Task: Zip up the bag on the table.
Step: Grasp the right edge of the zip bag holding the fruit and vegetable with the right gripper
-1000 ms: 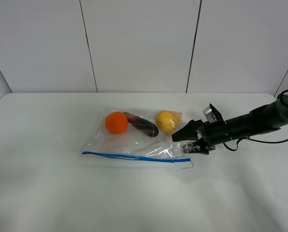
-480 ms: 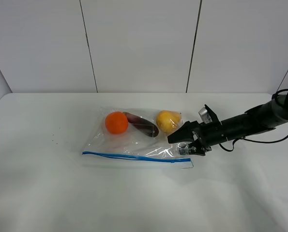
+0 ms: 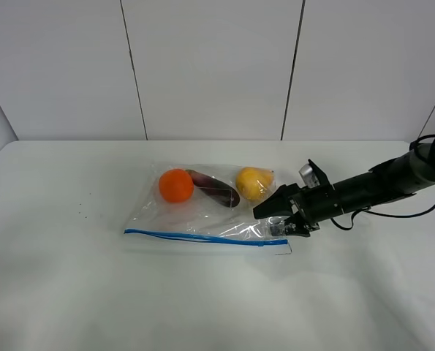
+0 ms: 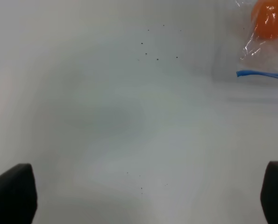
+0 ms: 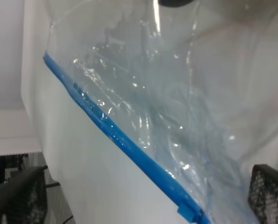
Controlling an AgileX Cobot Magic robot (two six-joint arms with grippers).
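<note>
The clear bag (image 3: 202, 216) lies flat on the white table (image 3: 71, 292), holding an orange (image 3: 176, 185), a purple eggplant (image 3: 213, 189) and a yellow lemon (image 3: 252, 183). Its blue zip strip (image 3: 195, 238) runs along the near edge. My right gripper (image 3: 268, 221) is open at the bag's right end, its jaws astride the crinkled corner. In the right wrist view the strip (image 5: 115, 135) crosses diagonally to a small blue slider (image 5: 188, 213), between the wide-apart fingers (image 5: 17, 196). My left gripper (image 4: 143, 196) is open over bare table, with the bag's left corner (image 4: 265, 46) well ahead of it.
White wall panels (image 3: 210, 66) stand behind the table's far edge. The right arm (image 3: 378, 186) stretches in low from the right, with a black cable (image 3: 414, 212) trailing from it. Small dark specks (image 4: 157, 46) dot the tabletop left of the bag.
The right gripper has slid a little left onto the bag's right end, and the bag's corner has stayed where it was. The fruit has stayed in place.
</note>
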